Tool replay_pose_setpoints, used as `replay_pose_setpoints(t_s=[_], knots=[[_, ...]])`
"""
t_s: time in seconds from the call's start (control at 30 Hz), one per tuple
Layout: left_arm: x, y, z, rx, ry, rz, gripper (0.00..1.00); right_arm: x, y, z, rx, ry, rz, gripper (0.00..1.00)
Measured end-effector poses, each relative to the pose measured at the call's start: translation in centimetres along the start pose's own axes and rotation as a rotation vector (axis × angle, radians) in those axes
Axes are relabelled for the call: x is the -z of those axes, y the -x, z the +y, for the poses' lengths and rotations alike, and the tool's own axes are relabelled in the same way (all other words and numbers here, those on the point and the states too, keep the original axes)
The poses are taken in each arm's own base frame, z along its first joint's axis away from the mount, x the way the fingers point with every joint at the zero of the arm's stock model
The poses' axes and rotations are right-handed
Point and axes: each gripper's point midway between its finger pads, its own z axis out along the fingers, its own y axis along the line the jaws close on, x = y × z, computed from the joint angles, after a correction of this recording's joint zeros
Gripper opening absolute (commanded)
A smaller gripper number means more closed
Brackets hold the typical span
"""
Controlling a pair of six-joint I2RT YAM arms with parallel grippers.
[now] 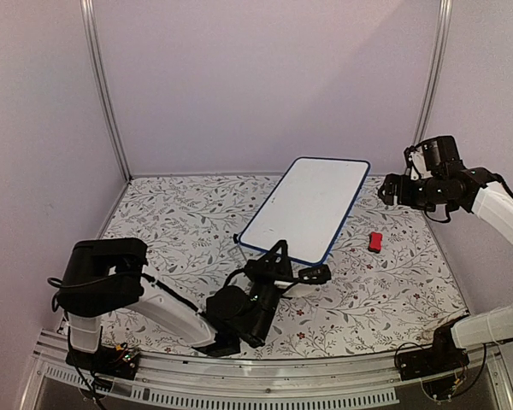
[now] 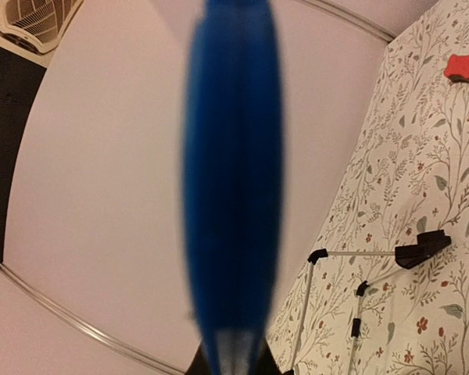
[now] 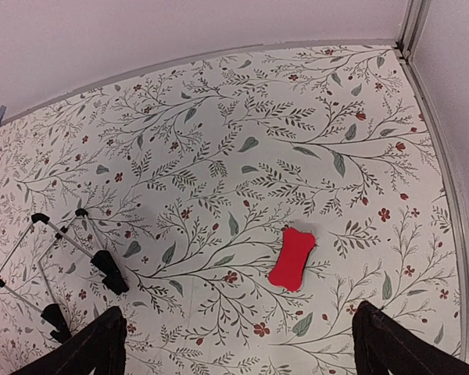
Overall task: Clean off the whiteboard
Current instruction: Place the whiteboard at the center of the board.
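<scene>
Centrally above the floral surface hangs the whiteboard, tilted, its white face turned up and its far edge reaching toward the back wall. From above the face looks almost clean; any marker lines are too faint to make out. The left fingers are closed on the board's near edge, gripping the dark-blue frame. In the left wrist view that frame fills the middle as a blurred blue band seen edge-on. A thin wire stand with black ends sits on the surface just under the board, and whether it is fixed to the board I cannot tell. It also shows at the left of the right wrist view.

The right fingers hang above the surface near the board's far right corner, spread wide and holding nothing; both dark tips frame the bottom of their own camera view. A small red block lies flat on the surface to the right of the board, apart from it and untouched by either arm
</scene>
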Motion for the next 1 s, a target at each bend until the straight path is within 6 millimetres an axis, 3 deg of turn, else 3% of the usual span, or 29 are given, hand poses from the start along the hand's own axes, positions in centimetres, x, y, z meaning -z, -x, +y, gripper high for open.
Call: replay_pose_setpoints(t_s=[0.17, 0.3, 0.43, 0.53, 0.63, 0.7, 0.77, 0.83, 0.93, 1.0], knots=[[-0.1, -0.6, 1.1, 0.057, 0.013, 0.043, 0.00, 0.0, -0.1, -0.4, 0.004, -0.022, 0.003, 0.99], [-0.1, -1.2, 4.6, 0.227, 0.055, 0.106, 0.00, 0.0, -0.2, -0.4, 0.007, -0.022, 0.005, 0.99], [0.0, -2.0, 9.3, 0.541, 0.111, 0.163, 0.00, 0.0, -0.1, -0.3, 0.008, -0.018, 0.004, 0.99], [-0.5, -1.4, 12.4, 0.810, 0.097, 0.172, 0.00, -0.1, -0.2, -0.2, 0.007, -0.009, 0.003, 0.99], [-2.6, 0.9, 15.3, 1.100, -0.057, 0.052, 0.00, -0.3, -0.6, -0.1, 0.007, 0.000, 0.010, 0.99], [-2.7, 1.3, 16.2, 1.222, -0.167, -0.018, 0.00, -0.4, -1.0, -0.1, 0.007, 0.009, 0.016, 0.99], [-2.4, 1.5, 16.0, 1.300, -0.274, -0.042, 0.00, -0.4, -1.2, 0.2, 0.007, 0.026, 0.020, 0.99], [-2.0, 1.9, 14.6, 1.327, -0.382, -0.059, 0.00, -0.2, -1.1, 0.5, 0.006, 0.047, 0.016, 0.99], [-0.2, 1.1, 10.2, 1.318, -0.579, -0.043, 0.00, 0.1, -1.0, 1.0, 0.006, 0.077, 0.000, 0.99], [1.5, -0.9, 6.6, 1.296, -0.723, 0.004, 0.00, 0.3, -1.0, 1.1, 0.006, 0.087, -0.009, 0.99]])
